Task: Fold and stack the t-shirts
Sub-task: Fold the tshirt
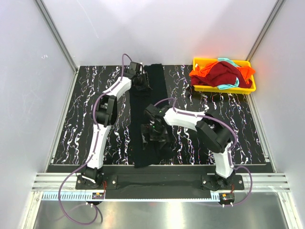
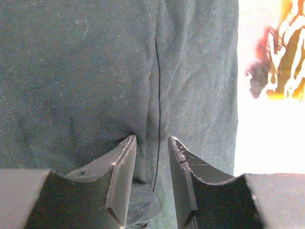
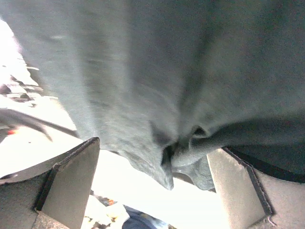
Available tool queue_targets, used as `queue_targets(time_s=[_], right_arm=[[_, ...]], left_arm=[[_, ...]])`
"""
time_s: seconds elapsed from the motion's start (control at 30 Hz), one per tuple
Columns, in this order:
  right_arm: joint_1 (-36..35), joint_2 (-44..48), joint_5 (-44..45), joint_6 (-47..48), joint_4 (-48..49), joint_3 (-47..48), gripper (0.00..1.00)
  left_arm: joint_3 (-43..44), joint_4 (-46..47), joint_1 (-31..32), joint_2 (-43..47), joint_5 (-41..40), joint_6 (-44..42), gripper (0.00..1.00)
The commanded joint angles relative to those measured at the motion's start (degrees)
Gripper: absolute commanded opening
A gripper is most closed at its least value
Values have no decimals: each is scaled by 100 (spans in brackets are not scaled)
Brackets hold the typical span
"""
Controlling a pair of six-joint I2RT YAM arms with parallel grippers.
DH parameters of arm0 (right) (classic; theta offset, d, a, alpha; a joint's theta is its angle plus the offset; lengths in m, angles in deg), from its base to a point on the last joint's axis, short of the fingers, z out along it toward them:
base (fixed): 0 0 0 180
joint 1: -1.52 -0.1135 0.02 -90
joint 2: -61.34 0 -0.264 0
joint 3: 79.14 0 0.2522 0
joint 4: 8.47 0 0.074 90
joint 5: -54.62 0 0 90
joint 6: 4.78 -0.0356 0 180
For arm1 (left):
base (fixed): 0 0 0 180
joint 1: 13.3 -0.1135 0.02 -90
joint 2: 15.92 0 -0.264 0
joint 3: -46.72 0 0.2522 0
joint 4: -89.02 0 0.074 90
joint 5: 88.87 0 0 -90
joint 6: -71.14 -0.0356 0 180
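The black t-shirt (image 1: 141, 151) lies as a long narrow strip down the middle of the table. My left gripper (image 1: 141, 83) is at the strip's far end. In the left wrist view its jaws (image 2: 151, 139) stand close together with a fold of the black fabric (image 2: 71, 71) bunched between them. My right gripper (image 1: 155, 130) is over the near part of the strip. Its fingers (image 3: 157, 148) stand wide apart around a hanging bunch of the cloth (image 3: 143, 62), and the pads do not touch it. The dark red t-shirt (image 1: 224, 74), the orange one (image 1: 202, 74) and the teal one (image 1: 229, 86) are piled in the tray.
The yellow tray (image 1: 200, 88) stands at the back right of the black marbled tabletop (image 1: 86, 124). White walls close in the left, right and back sides. A metal rail (image 1: 157, 183) runs along the near edge by the arm bases.
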Motion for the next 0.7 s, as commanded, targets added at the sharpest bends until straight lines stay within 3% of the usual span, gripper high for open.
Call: queue_targets(time_s=[0.0,0.13,0.37,0.47,0.57,0.63,0.67], right_arm=[[-139,-257,-691,-541,683,532,100],[-140,-90,-639,-490,656,708,100],[45,787,45,521,-371,718,100],[343,1560,126,645,-399,86,100],[633,2229,12,793,-302,-835,100],[739,2597,3,803,-223,-1153,100],[774,2713,-136,820,-57,-1451,95]], left_arm=[[215,-251,33,-326,641,-580,41],[50,-268,-29,95,712,-765,41],[-977,-829,-91,2554,-218,-1301,45],[-2347,-875,-73,3977,-474,-1241,46],[-4495,-883,-64,5688,-343,-873,46],[-5396,-884,-20,6350,-203,-574,45],[-6175,-884,-3,6650,-141,-320,45]])
